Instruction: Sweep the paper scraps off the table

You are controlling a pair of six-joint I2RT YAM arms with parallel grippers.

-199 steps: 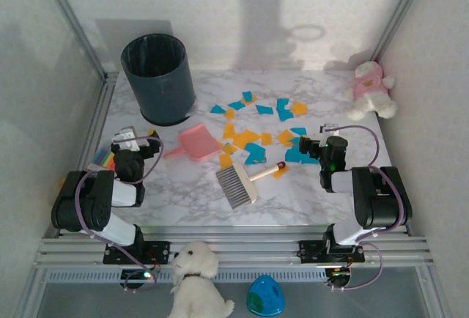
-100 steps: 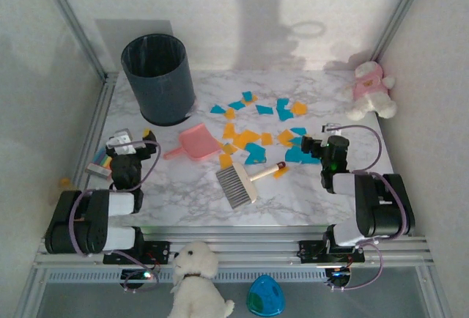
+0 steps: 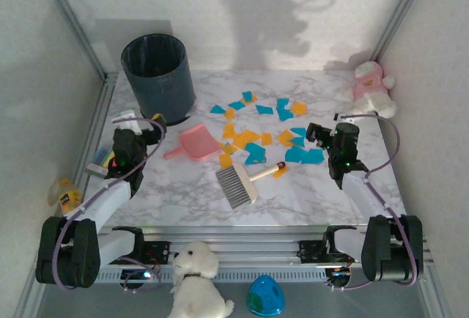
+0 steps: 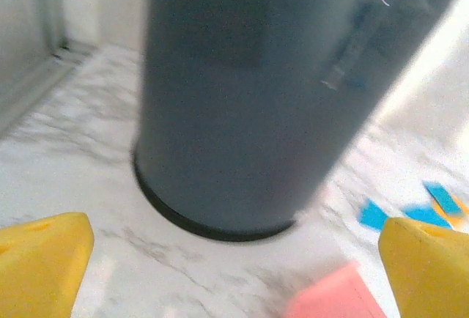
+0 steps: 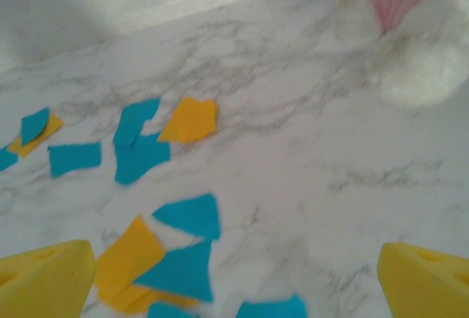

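Paper scraps [image 3: 256,131] lay spread over the middle of the table [image 3: 293,201], orange and blue pieces running from just under and ahead of the right gripper [image 3: 316,133] across to its left, and none of them had shifted in the last second. What had changed was the arms: both had unfolded from their tucked posture and reached forward. The left gripper [image 3: 146,126] had come up close to the dark bin [image 4: 249,98], which stood directly ahead of it, with the pink dustpan [image 3: 196,142] just to its right. The right gripper had moved on over the near right edge of the scatter, the plush toy [image 5: 418,61] ahead of it and to its right. Both sets of jaws stood wide apart, holding nothing. The brush [image 3: 238,185] rested untouched between the two grippers, nearer me than either, its handle lying among the scraps. I judged this to be only the approach: no sweeping had begun, and a tool still had to be picked up before any scrap could be cleared.
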